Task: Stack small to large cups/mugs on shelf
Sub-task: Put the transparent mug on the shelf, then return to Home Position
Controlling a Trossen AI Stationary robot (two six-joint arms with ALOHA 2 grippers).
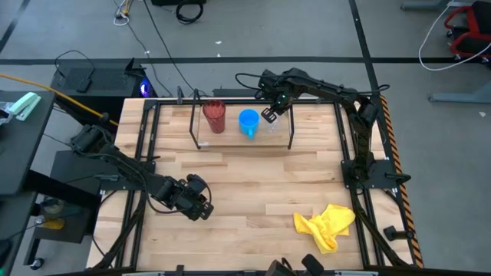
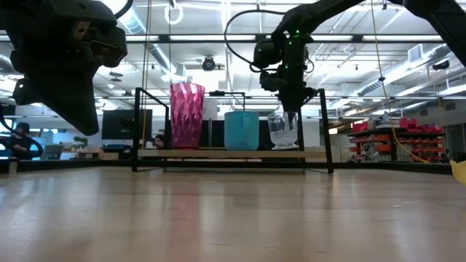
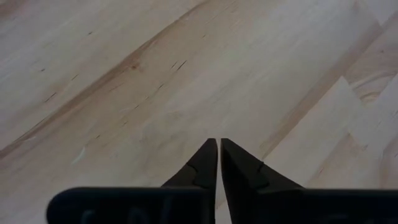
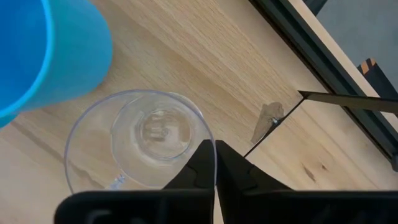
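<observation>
On the black wire shelf (image 1: 201, 146) at the table's far side stand three cups in a row, each on its base: a dark red tumbler (image 1: 214, 116), a blue cup (image 1: 248, 123) and a small clear cup (image 1: 276, 125). They also show in the low view: tumbler (image 2: 187, 115), blue cup (image 2: 241, 129), clear cup (image 2: 282, 132). My right gripper (image 2: 292, 110) is over the clear cup (image 4: 143, 140), shut on its rim. My left gripper (image 1: 202, 208) hangs shut and empty above the table's near left part (image 3: 217, 149). My right gripper holds the clear cup by its rim (image 4: 200, 127), on the side away from the blue cup. One finger (image 4: 198, 167) is inside the cup and the other (image 4: 236, 169) outside, the wall pinched between them. The fingers come from above, pointing down. The cup stands upright on the shelf.
A crumpled yellow cloth (image 1: 326, 225) lies at the table's near right. The shelf's upright posts (image 2: 325, 129) stand close beside the clear cup. Bare wood lies between the shelf and the near edge.
</observation>
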